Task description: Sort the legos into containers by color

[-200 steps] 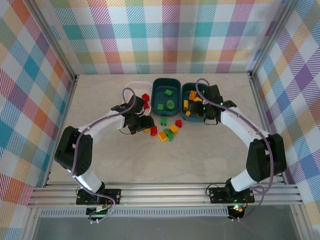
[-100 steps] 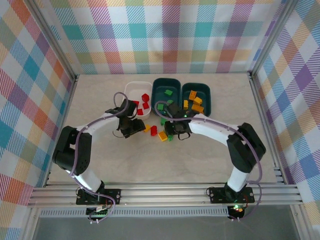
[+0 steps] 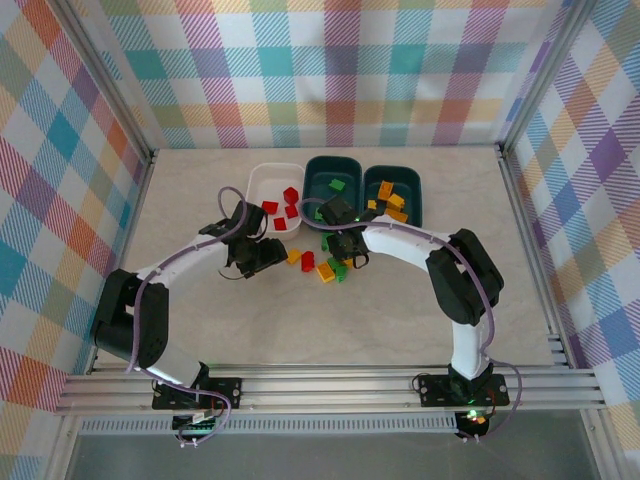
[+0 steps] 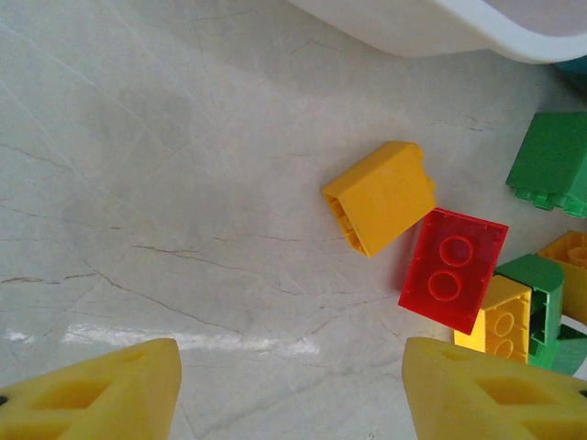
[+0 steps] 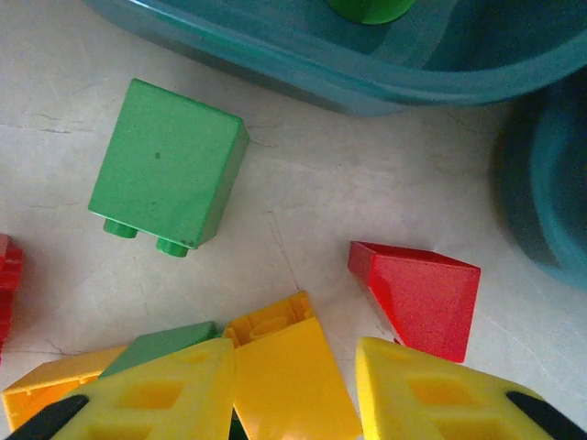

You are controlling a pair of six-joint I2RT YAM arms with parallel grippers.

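Overhead, I have the left gripper (image 3: 262,255) low over the table (image 3: 200,300) left of centre, just below the white tub (image 3: 275,168), which holds a few red bricks (image 3: 285,205). On its wrist camera the two yellow fingers sit spread wide in the bottom corners with bare tabletop between them. An orange-yellow brick (image 4: 381,197) lies on its side right of mid-frame, a flat red brick (image 4: 454,270) is just beside its lower right, and a green brick (image 4: 555,165) sits at the right edge. Moving right in the overhead view, the loose pile (image 3: 322,266) lies at centre and the right gripper (image 3: 345,250) is down at its upper right. Above it the middle teal tub (image 3: 333,160) holds a green piece (image 3: 337,185), and the right teal tub (image 3: 415,195) holds yellow-orange bricks (image 3: 390,200). On the right wrist camera the fingers are open above a yellow brick (image 5: 284,376) at bottom centre. A green block (image 5: 170,165) lies apart at upper left and a red wedge (image 5: 417,293) lies just right of the yellow brick.
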